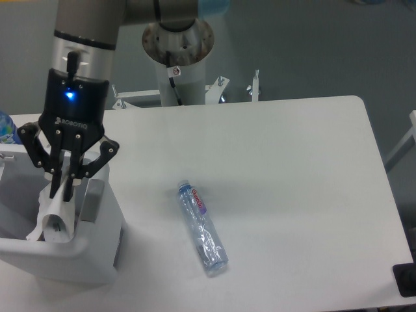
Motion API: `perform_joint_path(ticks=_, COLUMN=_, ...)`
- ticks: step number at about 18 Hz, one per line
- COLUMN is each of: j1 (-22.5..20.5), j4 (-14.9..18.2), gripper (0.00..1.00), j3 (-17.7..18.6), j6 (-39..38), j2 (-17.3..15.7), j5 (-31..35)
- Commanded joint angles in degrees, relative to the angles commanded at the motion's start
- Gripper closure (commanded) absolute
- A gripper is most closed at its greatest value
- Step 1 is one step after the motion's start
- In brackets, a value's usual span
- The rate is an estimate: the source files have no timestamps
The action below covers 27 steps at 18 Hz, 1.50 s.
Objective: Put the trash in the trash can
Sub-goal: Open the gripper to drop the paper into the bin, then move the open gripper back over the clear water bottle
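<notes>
The clear water bottle (203,227) with a red-pink label lies on its side on the white table (292,169), near the middle, cap pointing toward the back edge. The white trash can (71,253) stands at the table's front left, with a grey strip (95,199) on its right rim. My gripper (63,190) hangs over the can's opening, fingers pointing down and shut on the crumpled white wrapper (53,220). The wrapper dangles inside the can's mouth. The bottle is well to the right of the gripper.
A blue bottle with a patterned label (5,127) peeks in at the far left edge. The arm's base pedestal (177,52) stands behind the table's back edge. A dark object (404,281) sits at the front right corner.
</notes>
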State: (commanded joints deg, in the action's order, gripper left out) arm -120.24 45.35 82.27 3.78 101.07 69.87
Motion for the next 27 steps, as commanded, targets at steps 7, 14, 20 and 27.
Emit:
perform_joint_path(ticks=7, j1=0.1, j4=-0.2, gripper=0.00, j3=-0.6, j6=0.1, j2=0.1, j5=0.1)
perform_joint_path(ticks=14, j1=-7.5, j4=-0.4, gripper=0.00, j3=-0.5, j6=0.2, j2=2.5, j5=0.3)
perform_joint_path(ticks=20, j1=-13.1, j4=-0.4, gripper=0.00, j3=-0.5, j6=1.6, j2=8.1, j5=0.4)
perform_joint_path(ticks=27, j1=-14.5, j4=-0.2, gripper=0.00, j3=-0.2, j6=5.3, j2=13.3, j5=9.1)
